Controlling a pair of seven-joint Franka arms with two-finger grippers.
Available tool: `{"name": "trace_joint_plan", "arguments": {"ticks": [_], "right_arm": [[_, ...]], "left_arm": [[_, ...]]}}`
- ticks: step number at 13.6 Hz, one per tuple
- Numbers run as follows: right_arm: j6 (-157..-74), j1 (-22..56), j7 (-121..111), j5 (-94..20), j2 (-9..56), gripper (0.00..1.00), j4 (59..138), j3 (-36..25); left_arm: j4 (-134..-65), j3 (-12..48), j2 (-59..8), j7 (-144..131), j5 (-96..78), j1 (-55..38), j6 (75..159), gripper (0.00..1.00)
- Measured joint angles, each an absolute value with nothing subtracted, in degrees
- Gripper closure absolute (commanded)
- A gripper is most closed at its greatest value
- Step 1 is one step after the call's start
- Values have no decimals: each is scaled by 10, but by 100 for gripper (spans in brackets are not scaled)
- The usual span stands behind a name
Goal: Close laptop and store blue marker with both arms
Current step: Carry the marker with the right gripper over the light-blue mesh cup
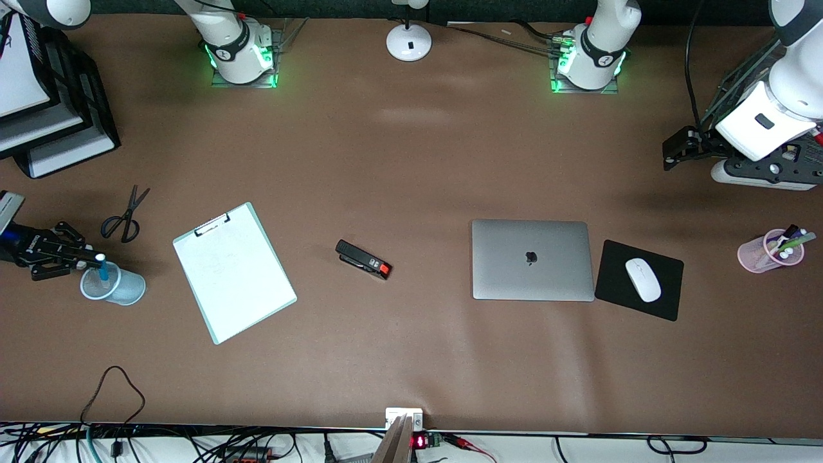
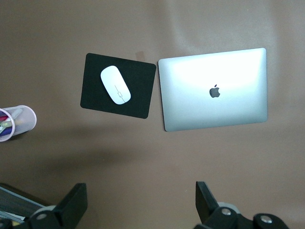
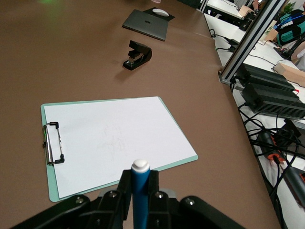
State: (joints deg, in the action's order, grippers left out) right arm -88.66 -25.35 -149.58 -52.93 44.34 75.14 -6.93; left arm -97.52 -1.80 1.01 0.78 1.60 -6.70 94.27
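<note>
Scissors [image 1: 123, 217], clipboard [image 1: 234, 272], stapler [image 1: 363, 259], mouse [image 1: 643, 280] on black pad [image 1: 667, 302], pink pen cup [image 1: 757, 254].

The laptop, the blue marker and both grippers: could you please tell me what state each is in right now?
laptop: lid closed, flat on table.
blue marker: upright, held over the blue cup.
right gripper: shut on the marker.
left gripper: open, empty, above the table.

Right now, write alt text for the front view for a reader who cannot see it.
The laptop lies closed beside a white mouse on its black pad. The right gripper holds the blue marker upright over a pale blue cup; the left gripper waits open.
</note>
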Motion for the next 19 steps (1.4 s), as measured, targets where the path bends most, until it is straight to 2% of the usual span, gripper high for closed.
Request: {"name": "trace_joint_plan", "arguments": {"ticks": [5, 11, 19], "right_arm": [[-897, -258, -1507, -529, 451, 100, 740, -71], [-902, -264, -1511, -529, 496, 100, 712, -73], [-917, -269, -1511, -529, 512, 99, 708, -73]], "left_arm": [[-975, -18, 10, 8, 16, -67, 943, 0], [-975, -20, 10, 8, 16, -65, 943, 0], [-975, -22, 10, 8, 16, -62, 942, 0]]}}
